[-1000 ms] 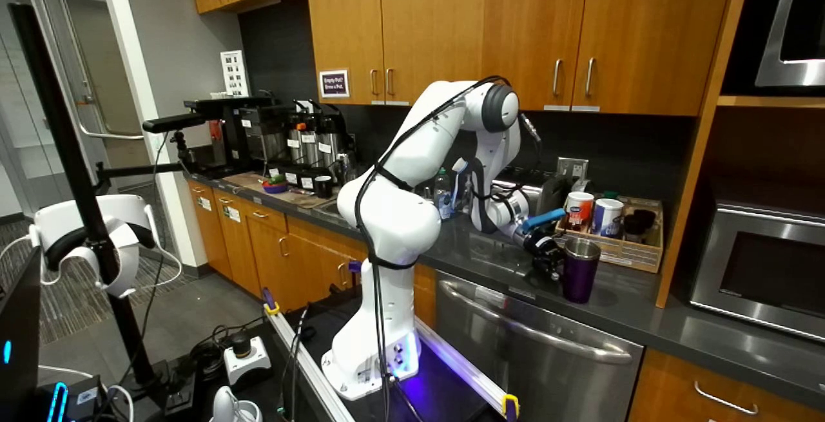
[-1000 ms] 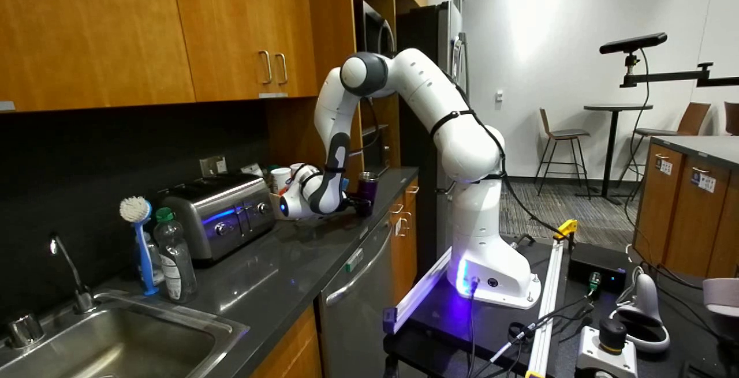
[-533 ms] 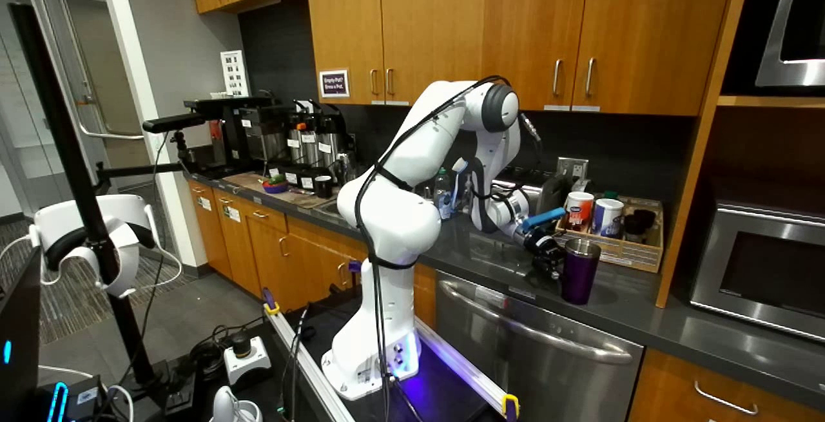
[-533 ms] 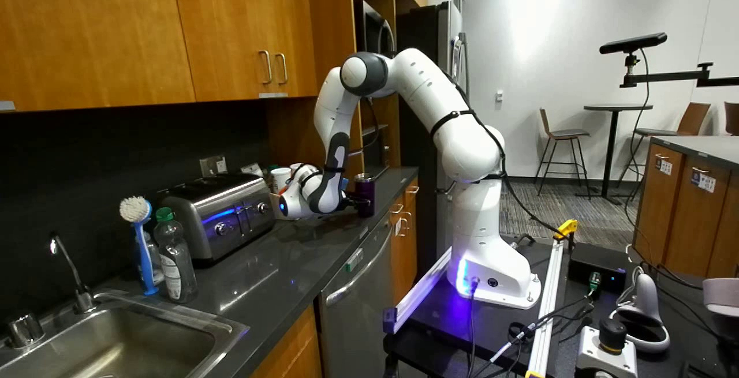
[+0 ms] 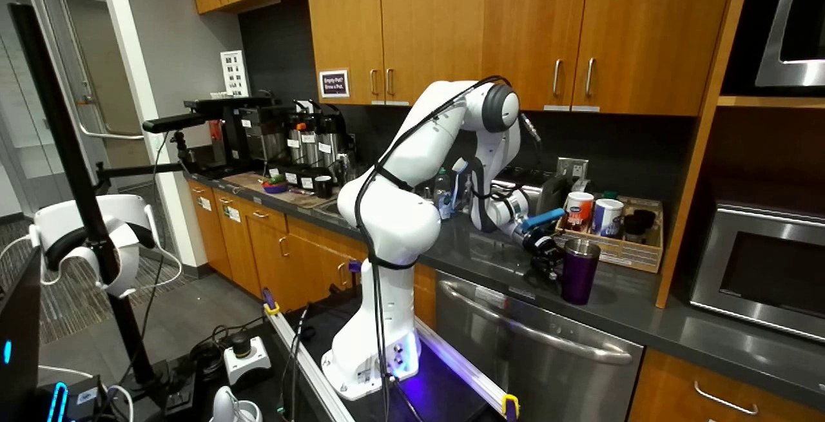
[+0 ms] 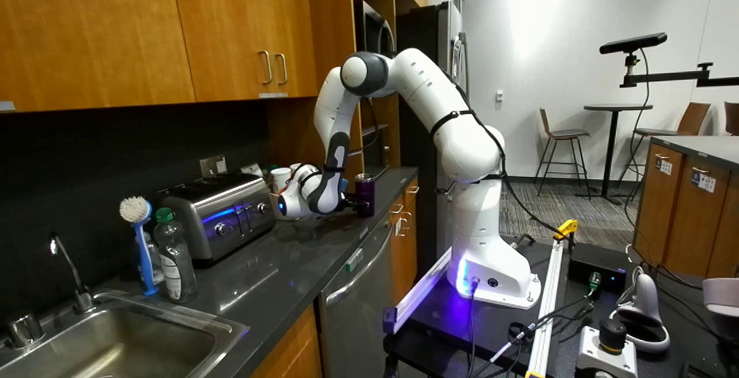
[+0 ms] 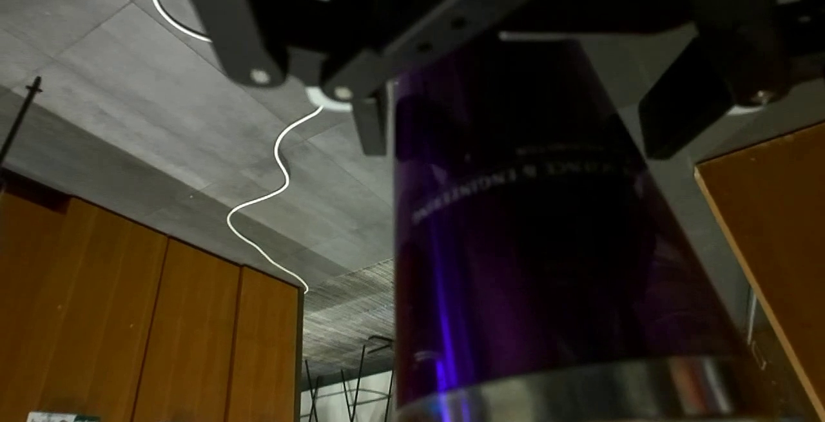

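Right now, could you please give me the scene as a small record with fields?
nearest thing: purple cup, upright on the counter
jaws: spread, cup between them; contact unclear
behind the cup: box with a red-and-white can and a blue-and-white can
further along the counter: toaster, green-capped bottle, brush

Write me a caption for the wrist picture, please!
Purple cup between the fingers of the claw, wiggly white cord in the background.
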You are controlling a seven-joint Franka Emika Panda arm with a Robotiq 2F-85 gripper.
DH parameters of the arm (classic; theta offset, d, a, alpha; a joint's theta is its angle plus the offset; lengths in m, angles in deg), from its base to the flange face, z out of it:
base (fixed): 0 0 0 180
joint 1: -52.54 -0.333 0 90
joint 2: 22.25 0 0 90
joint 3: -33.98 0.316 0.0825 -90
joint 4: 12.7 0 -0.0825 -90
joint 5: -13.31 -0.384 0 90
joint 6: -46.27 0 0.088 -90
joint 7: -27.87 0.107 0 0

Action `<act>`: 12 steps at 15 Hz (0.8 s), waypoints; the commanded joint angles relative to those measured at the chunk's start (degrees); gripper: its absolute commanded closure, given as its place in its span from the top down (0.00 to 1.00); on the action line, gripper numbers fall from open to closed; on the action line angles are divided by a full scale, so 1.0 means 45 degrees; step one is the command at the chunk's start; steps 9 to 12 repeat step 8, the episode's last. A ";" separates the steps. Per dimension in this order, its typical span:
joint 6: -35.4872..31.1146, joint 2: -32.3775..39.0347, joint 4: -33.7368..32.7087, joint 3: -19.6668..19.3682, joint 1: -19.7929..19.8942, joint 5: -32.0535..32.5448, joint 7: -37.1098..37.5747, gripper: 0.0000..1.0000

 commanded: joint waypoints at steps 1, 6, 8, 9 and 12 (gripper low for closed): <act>-0.1251 -0.0603 0.0297 0.0529 0.0508 -0.0582 -0.0102 1.00; -0.1929 -0.0219 -0.0032 0.0412 0.0324 -0.0969 -0.0195 1.00; -0.1994 -0.0212 -0.0045 0.0404 0.0320 -0.1009 -0.0202 1.00; -0.1994 -0.0212 -0.0045 0.0404 0.0320 -0.1009 -0.0202 1.00; -0.1994 -0.0212 -0.0045 0.0404 0.0320 -0.1009 -0.0202 1.00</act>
